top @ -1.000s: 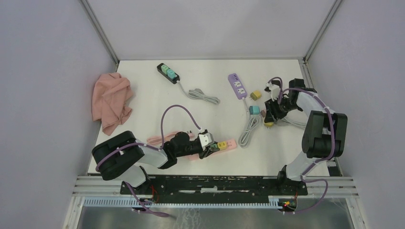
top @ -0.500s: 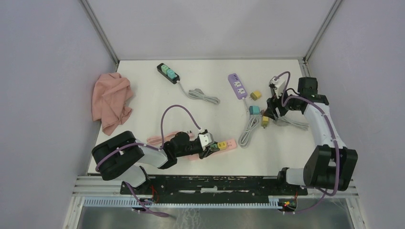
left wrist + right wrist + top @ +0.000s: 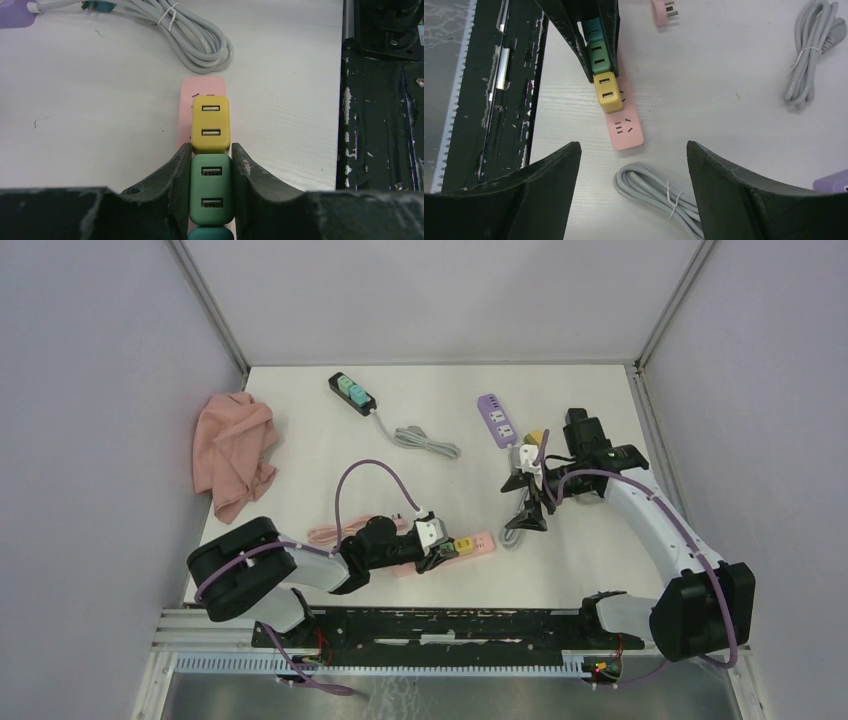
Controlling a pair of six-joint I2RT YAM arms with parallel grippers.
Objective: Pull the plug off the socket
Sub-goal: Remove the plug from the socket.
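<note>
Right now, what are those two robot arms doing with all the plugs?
The left gripper is squeezed shut on the green plug, which sits in the pink power strip beside a yellow plug and is not yet pulled out. The right gripper is open and holds nothing; it hovers over the table near a coiled grey cord.

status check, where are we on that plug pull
Left tool shut on green plug, plug seated in pink strip. Right tool open, empty, above the table. Yellow plug butts against the green plug, just past the fingertips.
</note>
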